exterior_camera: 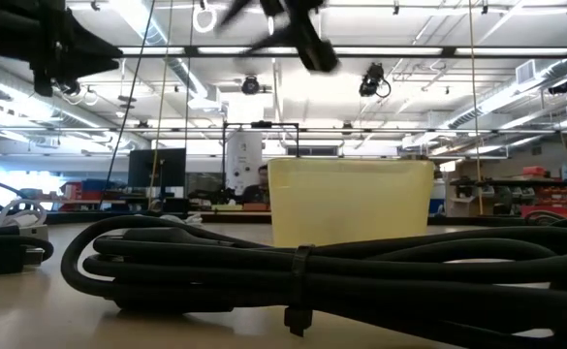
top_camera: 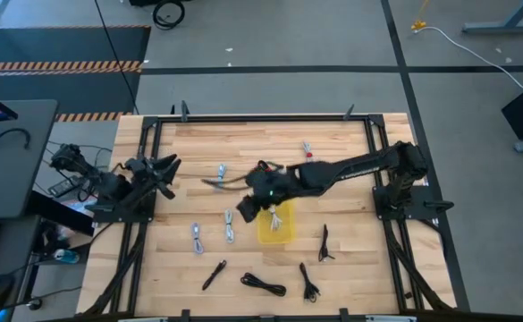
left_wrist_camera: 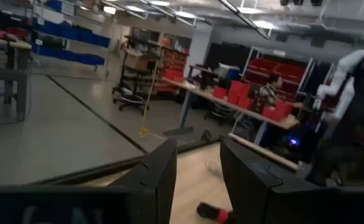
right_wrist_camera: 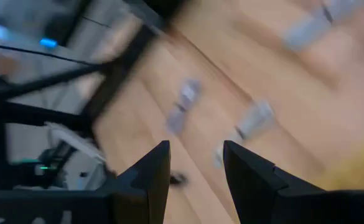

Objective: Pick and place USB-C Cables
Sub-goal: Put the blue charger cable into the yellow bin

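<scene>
Landmark: yellow bin (top_camera: 276, 224), on the table (top_camera: 350, 268) near its middle.
Right claw (top_camera: 247, 211): hangs just beside the bin's left edge, fingers (right_wrist_camera: 149, 180) parted with nothing between them; released.
Left claw (top_camera: 165, 167): waits well left of the bin, fingers (left_wrist_camera: 158, 180) parted and empty.
Cables left out: pale ones (top_camera: 196, 237) (top_camera: 229, 226) (top_camera: 222, 172) left of the bin; one with red (top_camera: 307, 152) beyond it; black ones (top_camera: 263, 284) (top_camera: 214, 275) (top_camera: 309, 284) (top_camera: 324, 241) on its near side.
Bin contents: a pale shape, possibly one cable; cannot tell.
Progress: judged early; about eight cables remain on the table.
</scene>
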You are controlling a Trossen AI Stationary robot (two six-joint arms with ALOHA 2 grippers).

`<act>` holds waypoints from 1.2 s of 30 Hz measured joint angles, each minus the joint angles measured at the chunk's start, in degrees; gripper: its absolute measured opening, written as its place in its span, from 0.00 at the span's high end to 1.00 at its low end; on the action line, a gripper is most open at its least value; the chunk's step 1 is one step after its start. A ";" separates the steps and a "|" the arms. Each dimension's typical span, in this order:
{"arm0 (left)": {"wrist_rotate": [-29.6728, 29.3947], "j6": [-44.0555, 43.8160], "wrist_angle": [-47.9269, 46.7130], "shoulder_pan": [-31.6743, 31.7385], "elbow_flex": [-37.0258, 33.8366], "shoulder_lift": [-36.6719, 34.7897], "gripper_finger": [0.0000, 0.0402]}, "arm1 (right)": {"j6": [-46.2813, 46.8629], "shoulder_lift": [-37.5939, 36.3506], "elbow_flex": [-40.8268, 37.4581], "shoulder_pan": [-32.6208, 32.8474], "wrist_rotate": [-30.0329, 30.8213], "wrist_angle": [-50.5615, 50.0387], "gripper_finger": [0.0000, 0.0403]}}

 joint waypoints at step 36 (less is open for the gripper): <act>48.13 -42.26 -52.42 36.71 34.86 53.20 0.46 | -46.79 -23.09 19.51 -5.10 0.27 -10.63 0.62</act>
